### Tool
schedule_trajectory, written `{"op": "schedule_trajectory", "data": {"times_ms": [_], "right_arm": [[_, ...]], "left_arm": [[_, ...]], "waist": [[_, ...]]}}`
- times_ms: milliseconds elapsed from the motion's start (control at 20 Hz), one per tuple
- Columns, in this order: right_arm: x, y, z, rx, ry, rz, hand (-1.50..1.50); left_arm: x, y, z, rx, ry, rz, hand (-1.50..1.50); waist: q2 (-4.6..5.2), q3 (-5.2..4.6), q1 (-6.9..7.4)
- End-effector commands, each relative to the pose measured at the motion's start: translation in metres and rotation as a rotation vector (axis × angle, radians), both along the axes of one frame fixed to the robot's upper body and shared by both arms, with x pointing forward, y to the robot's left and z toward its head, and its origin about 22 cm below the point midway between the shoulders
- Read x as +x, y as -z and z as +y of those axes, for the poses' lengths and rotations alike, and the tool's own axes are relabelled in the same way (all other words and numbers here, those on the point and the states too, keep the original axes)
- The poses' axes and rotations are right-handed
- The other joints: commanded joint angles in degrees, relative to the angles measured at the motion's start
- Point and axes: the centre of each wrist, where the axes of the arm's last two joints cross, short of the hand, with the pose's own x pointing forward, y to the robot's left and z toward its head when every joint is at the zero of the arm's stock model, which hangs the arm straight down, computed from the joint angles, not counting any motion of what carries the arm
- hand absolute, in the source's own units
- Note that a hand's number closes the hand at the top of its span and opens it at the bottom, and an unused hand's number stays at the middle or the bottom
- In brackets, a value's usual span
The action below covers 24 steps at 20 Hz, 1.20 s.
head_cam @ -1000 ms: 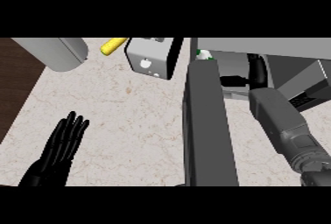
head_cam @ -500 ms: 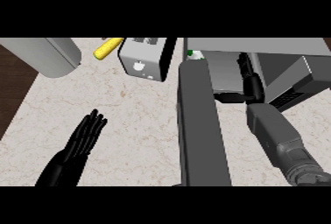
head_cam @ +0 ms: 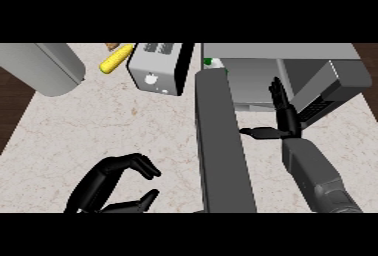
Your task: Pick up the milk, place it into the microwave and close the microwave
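The milk sits inside the microwave, beyond the right hand's straight, empty fingertips. The door, left of those fingers, stands open: only closing remains. The left hand curls, empty.

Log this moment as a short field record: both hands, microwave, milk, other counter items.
left hand: lower left over the counter, fingers curled, holding nothing
right hand: open, fingers straight, inside the microwave's opening
microwave: upper right, open
microwave door: swung out toward the view's lower edge
milk: only a white and green bit shows at the door's far end
toaster: left of the microwave
corn cob: left of the toaster
grey cylinder: upper left corner
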Motion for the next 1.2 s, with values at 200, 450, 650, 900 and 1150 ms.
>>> {"op": "schedule_trajectory", "data": {"times_ms": [200, 450, 650, 900, 1150], "right_arm": [[-0.035, 0.023, -0.021, 0.026, -0.031, 0.007, -1.5], [-0.058, 0.032, -0.031, 0.016, -0.06, -0.009, -1.5], [-0.085, 0.033, -0.043, 0.001, -0.083, -0.025, -1.5], [-0.087, -0.008, -0.064, 0.002, -0.069, -0.069, -1.5], [-0.143, -0.009, -0.076, 0.006, -0.032, -0.073, -1.5]], "left_arm": [[0.024, 0.02, -0.031, 0.074, 0.053, 0.023, 1.5], [0.044, 0.026, -0.043, 0.208, 0.165, 0.083, 1.5], [0.034, 0.056, -0.067, 0.202, 0.232, 0.122, 1.5], [0.024, 0.066, -0.105, 0.195, 0.294, 0.175, 1.5], [0.005, 0.08, -0.14, 0.232, 0.381, 0.113, 1.5]], "waist": [[-0.53, -0.09, -1.15], [-0.82, -0.17, -2.95], [-0.93, -0.23, -3.24], [-0.89, -0.26, -3.42], [-0.73, -0.22, -3.69]]}}
